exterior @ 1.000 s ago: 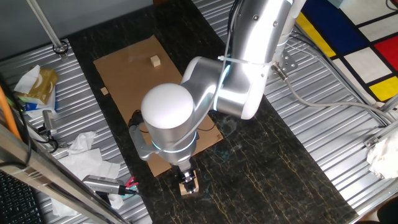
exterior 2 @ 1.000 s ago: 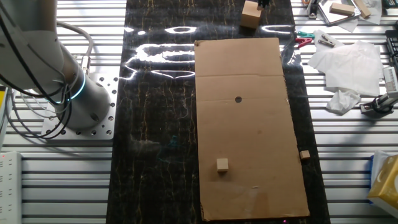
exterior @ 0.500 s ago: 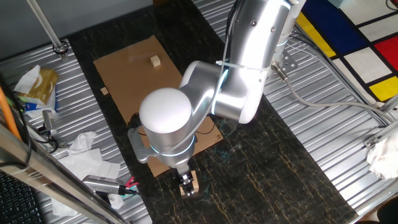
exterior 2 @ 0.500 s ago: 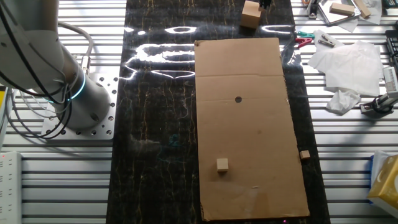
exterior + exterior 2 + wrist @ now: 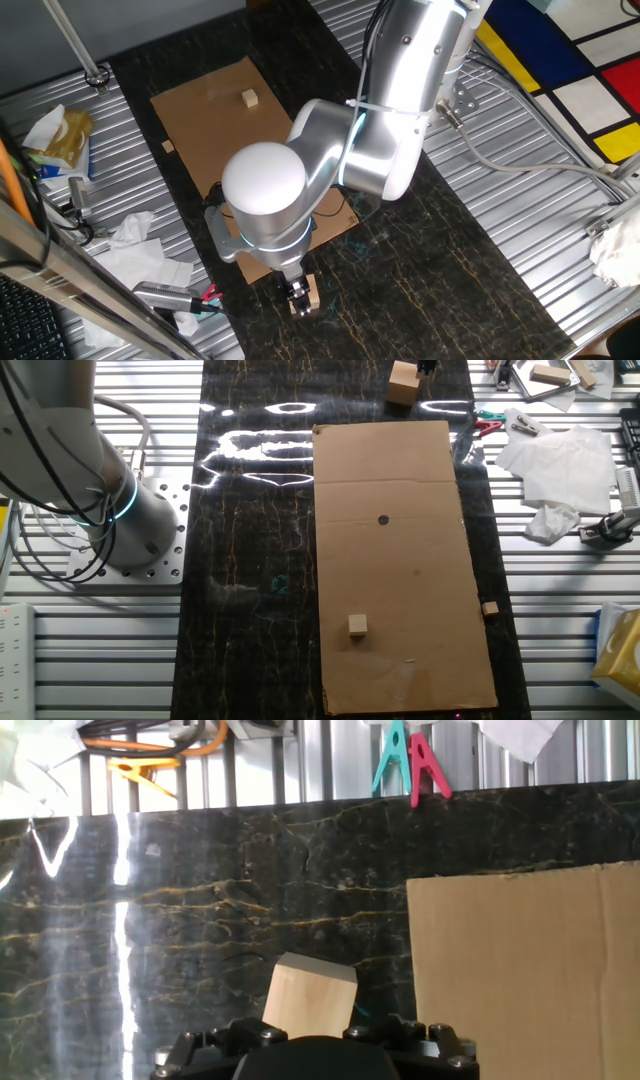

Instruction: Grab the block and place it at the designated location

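The block (image 5: 311,293) is a pale tan wooden cube on the dark marble strip, just off the near end of the brown cardboard sheet (image 5: 200,120). In the other fixed view the block (image 5: 403,382) sits beyond the sheet's (image 5: 400,610) far edge. My gripper (image 5: 299,292) hangs low over it, one dark finger (image 5: 425,365) showing beside the cube, and looks open. The hand view shows the block (image 5: 310,998) close up, slightly turned, just above the gripper body; the fingertips are hidden. The designated location, a black dot (image 5: 383,519), is bare. The arm hides it in one fixed view.
A much smaller tan cube (image 5: 357,624) lies on the sheet and a tiny chip (image 5: 489,608) beside it. Crumpled tissue (image 5: 555,460), tools and coloured clips (image 5: 410,762) crowd the metal table edge near the block. The robot base (image 5: 120,520) stands beside the marble strip.
The arm has sunk slightly down and left over the block. The block has stayed in place.
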Action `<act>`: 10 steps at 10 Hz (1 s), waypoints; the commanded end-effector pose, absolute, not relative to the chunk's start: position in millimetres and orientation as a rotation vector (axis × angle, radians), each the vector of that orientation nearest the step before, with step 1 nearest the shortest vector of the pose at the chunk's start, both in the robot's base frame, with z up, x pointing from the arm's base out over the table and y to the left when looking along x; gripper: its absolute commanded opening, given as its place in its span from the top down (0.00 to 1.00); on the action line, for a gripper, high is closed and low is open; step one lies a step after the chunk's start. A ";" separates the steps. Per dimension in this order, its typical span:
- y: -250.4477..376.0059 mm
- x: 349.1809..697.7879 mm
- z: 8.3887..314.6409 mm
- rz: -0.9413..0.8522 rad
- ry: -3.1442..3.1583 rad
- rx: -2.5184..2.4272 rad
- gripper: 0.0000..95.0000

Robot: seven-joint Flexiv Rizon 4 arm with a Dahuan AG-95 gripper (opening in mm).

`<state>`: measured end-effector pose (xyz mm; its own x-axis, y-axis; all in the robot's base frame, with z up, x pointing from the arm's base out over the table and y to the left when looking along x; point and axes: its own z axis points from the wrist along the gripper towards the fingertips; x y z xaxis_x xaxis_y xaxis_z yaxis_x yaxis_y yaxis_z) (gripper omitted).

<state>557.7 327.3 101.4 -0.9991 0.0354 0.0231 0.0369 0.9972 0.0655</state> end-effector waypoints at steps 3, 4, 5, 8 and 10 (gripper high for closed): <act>326.9 557.0 101.8 -0.104 -3.117 -0.032 0.20; 326.9 557.0 101.8 -0.103 -3.114 -0.031 0.40; 327.0 557.0 101.7 -0.099 -3.109 -0.032 0.40; 327.3 556.9 101.7 -0.098 -3.096 -0.037 0.40; 327.4 556.9 101.7 -0.098 -3.091 -0.040 0.20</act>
<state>556.9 327.1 102.2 -0.9986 0.0251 0.0474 0.0280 0.9976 0.0629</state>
